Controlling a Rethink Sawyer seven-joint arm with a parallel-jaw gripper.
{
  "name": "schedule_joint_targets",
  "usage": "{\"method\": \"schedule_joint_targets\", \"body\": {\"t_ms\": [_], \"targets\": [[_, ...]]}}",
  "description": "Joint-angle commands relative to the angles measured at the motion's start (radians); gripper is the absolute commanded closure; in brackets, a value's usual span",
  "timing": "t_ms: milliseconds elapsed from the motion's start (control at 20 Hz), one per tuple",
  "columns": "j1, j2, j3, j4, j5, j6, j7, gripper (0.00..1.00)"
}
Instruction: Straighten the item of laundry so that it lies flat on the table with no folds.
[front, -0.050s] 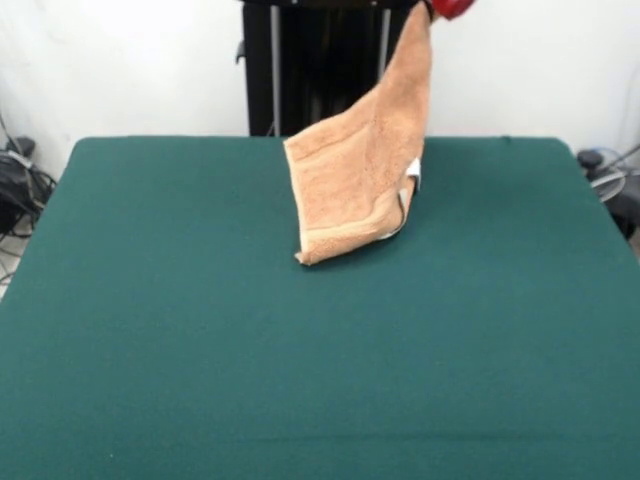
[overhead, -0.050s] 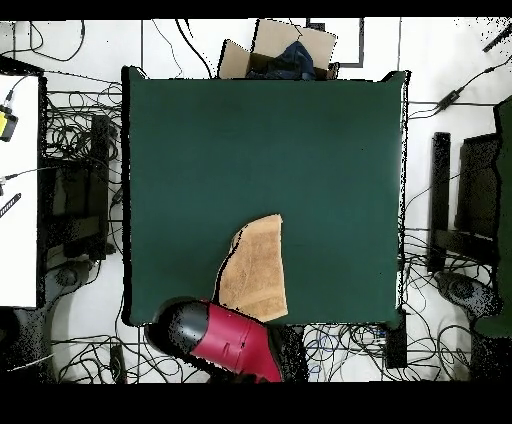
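From the front, my end effector (front, -0.050s: 447, 8) shows only as a red scrap at the top edge, right of centre, and the peach-orange towel (front, -0.050s: 358, 180) hangs from it: one corner is drawn up into a narrow strip that meets the red part at the frame's edge, so the cloth is plainly held there, though I cannot see my fingers themselves. Below that point the towel widens and slopes down to the left, folded over on itself, with its lower hemmed border resting on the green bench (front, -0.050s: 200, 350) in the far half, a little right of the middle. A small white care tag (front, -0.050s: 413, 172) shows at the towel's right edge, about halfway down the hanging part. The rest of the bench around the cloth is bare green felt. From overhead, my red and black arm (overhead, -0.050s: 225, 340) reaches in from the bottom edge and covers the bench's border at lower left of centre; the end effector is hidden beneath the arm in this view. The towel (overhead, -0.050s: 257, 268) appears as a tall narrow shape, its lower end just beside the arm and its upper end pointing toward the middle of the bench (overhead, -0.050s: 320, 140). It sits near the bench's bottom edge, well apart from the other three sides. Off the bench at the top stands an open cardboard box (overhead, -0.050s: 278, 50), and cables (overhead, -0.050s: 75, 290) trail across the floor on both sides.
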Motion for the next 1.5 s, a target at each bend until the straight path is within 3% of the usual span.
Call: {"method": "schedule_joint_targets", "body": {"t_ms": [50,250,400,800,1050,1500], "targets": [[-0.085,0.041,0.157,0.168,0.084,-0.347,0.194,1.0],[-0.119,0.086,0.206,0.196,0.059,-0.483,0.21,1.0],[-0.191,0.123,0.269,0.217,0.024,-0.611,0.203,1.0],[-0.264,0.182,0.329,0.229,-0.012,-0.751,0.205,1.0],[-0.253,0.2,0.338,0.225,0.011,-0.773,0.223,1.0],[-0.194,0.212,0.414,0.195,0.134,-0.768,0.344,1.0]]}}
